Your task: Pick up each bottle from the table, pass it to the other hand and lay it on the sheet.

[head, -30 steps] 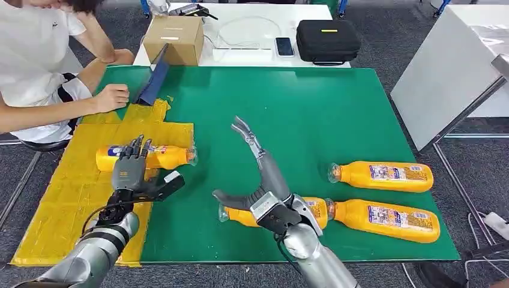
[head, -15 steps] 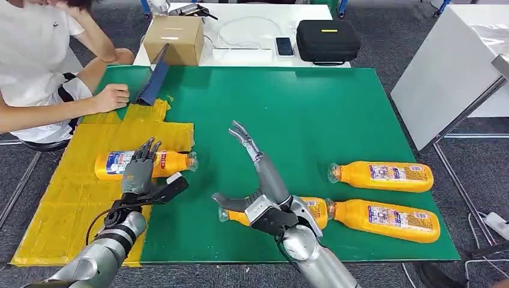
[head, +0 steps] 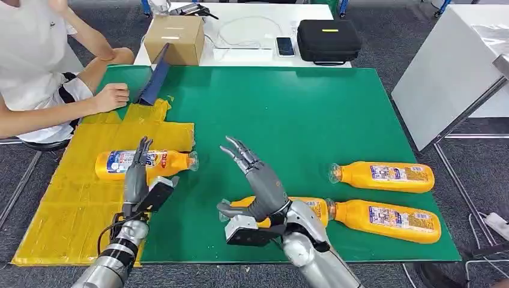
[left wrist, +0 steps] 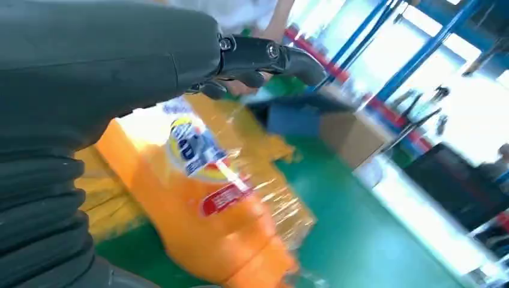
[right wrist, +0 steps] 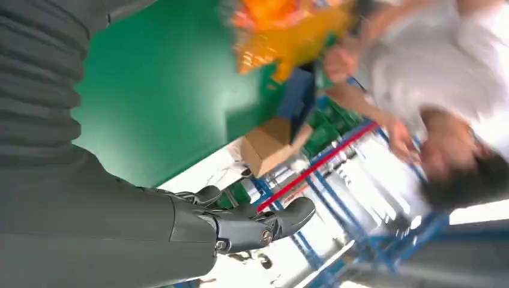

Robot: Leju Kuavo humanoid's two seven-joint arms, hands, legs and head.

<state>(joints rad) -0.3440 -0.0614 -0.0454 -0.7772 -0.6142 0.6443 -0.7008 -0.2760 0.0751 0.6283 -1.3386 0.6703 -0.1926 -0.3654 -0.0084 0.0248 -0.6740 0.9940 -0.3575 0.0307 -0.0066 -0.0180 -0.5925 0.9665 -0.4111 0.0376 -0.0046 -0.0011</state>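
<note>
Right hand (head: 259, 191), fingers spread and empty, hovers over the nearest bottle (head: 309, 208), lying crosswise beneath it; left hand (head: 141, 183) also open.

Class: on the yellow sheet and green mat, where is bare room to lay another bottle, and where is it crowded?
Free: the yellow sheet nearer the robot than the laid bottle, and the green mat between the blue folder and its right edge. Crowded: the near right, around three bottles and the right hand.
</note>
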